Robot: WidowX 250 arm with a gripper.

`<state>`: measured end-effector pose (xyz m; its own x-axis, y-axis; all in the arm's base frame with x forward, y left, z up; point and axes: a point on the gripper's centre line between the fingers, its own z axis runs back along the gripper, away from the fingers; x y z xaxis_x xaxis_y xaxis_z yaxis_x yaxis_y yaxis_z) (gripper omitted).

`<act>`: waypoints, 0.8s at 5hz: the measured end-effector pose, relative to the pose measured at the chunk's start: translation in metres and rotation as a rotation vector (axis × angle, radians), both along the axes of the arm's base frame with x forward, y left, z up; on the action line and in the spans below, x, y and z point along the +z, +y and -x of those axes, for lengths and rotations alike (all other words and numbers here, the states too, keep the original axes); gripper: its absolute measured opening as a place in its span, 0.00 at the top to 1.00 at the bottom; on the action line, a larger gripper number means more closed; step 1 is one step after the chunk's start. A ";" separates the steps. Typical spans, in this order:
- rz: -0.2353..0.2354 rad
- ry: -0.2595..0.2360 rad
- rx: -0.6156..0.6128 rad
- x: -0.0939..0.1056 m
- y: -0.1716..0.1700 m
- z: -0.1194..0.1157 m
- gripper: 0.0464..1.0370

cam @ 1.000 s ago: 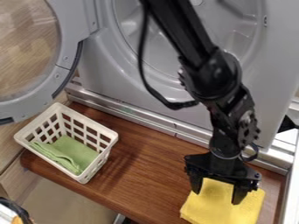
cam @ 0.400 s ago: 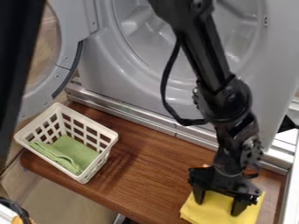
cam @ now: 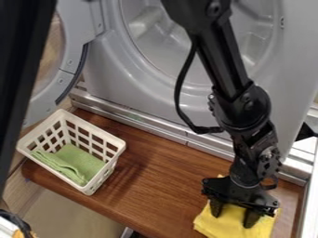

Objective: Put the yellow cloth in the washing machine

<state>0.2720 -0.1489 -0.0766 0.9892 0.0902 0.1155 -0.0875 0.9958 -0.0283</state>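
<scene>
Brown tabletop (cam: 158, 186) holds white bskt (cam: 93, 128) w/ green cloth (cam: 79, 160) inside, pincer (cam: 233, 219) apart on yellow cloth (cam: 231, 228), washer (cam: 118, 88) open behind.

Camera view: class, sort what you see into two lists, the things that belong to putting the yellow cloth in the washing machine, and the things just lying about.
Belong to the job:
- yellow cloth
- washing machine, door open
- gripper

Just lying about:
- white basket
- green cloth inside it
</scene>
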 end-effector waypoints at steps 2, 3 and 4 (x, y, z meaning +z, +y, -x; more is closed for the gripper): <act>-0.043 0.020 0.021 0.004 0.006 0.006 0.83; -0.027 -0.033 0.029 0.035 0.008 0.005 0.93; -0.083 -0.037 0.081 0.069 0.020 0.004 0.95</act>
